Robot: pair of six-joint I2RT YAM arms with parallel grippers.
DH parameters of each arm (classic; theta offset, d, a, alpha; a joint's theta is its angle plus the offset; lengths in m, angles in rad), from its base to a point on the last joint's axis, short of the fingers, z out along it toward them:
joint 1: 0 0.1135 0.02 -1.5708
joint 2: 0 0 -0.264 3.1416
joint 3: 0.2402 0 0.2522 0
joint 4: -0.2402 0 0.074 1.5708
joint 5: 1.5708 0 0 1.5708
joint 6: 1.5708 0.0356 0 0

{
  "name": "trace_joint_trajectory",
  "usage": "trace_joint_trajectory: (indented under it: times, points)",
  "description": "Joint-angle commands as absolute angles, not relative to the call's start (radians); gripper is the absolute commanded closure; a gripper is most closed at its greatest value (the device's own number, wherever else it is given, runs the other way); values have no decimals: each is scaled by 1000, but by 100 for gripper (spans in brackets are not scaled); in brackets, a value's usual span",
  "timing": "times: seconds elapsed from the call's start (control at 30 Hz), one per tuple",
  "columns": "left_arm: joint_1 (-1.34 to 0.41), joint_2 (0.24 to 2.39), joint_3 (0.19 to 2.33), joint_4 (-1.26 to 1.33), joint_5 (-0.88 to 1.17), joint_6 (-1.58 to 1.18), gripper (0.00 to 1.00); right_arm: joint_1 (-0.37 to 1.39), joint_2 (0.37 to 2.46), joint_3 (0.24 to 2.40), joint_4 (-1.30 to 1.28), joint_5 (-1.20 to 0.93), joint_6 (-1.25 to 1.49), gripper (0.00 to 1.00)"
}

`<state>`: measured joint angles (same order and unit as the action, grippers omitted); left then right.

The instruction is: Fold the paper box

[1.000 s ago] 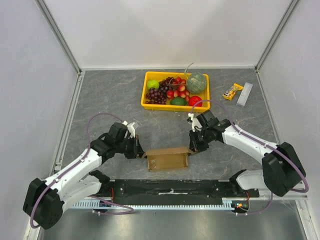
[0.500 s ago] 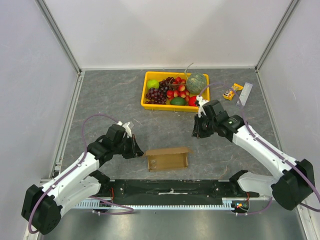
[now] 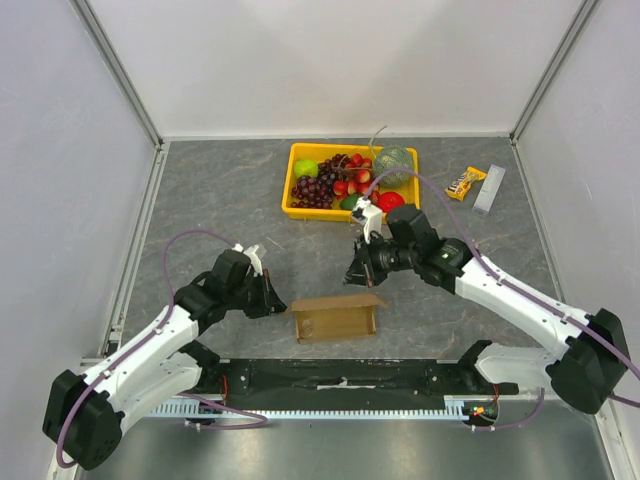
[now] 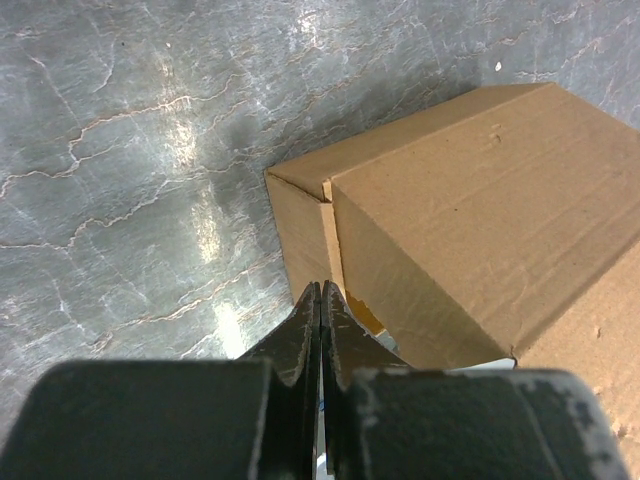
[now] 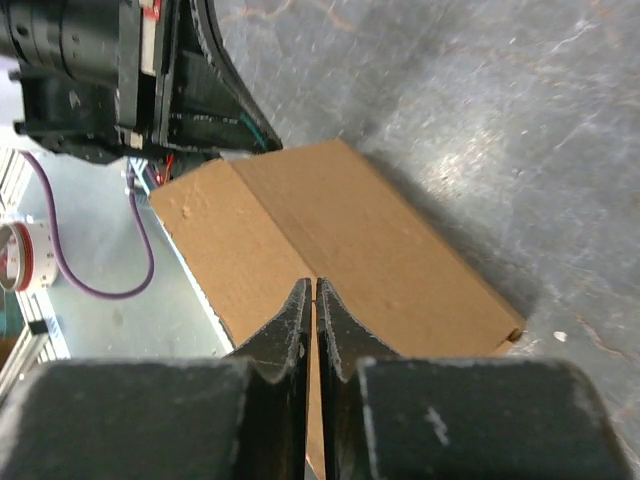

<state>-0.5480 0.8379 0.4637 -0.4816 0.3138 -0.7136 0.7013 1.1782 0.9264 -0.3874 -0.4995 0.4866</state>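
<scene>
The paper box [image 3: 335, 318] is a slim brown cardboard box lying near the table's front edge. My left gripper [image 3: 278, 303] is shut and empty, with its tips at the box's left end. In the left wrist view the shut gripper [image 4: 321, 290] meets the end flap seam of the box [image 4: 480, 190]. My right gripper [image 3: 352, 275] is shut and empty, just behind the box's back edge and above it. In the right wrist view the shut gripper [image 5: 313, 285] hangs over the box's top face [image 5: 350, 235].
A yellow tray [image 3: 296, 211] of fruit stands behind the box. A snack bar [image 3: 465, 183] and a pale strip [image 3: 489, 189] lie at the back right. A black strip [image 3: 340, 375] runs along the near edge. The left arm [image 5: 90, 60] shows in the right wrist view.
My right gripper left the box's right end, rose toward the tray, then swung left to a spot over the box's back edge. The left arm has barely moved.
</scene>
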Motion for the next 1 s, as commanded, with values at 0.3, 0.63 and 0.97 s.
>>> trace_joint_trajectory:
  times: [0.3,0.63,0.97]
  points:
    - [-555,842,448,-454,301,-742,98,896,1281,876,-362,-367,446,91]
    - [-554,853,454,-454,299,-738,98,943,1305,839,-419,-261,431,91]
    - [-552,853,456,-454,291,-738,98,977,1361,835,-456,-199,414,91]
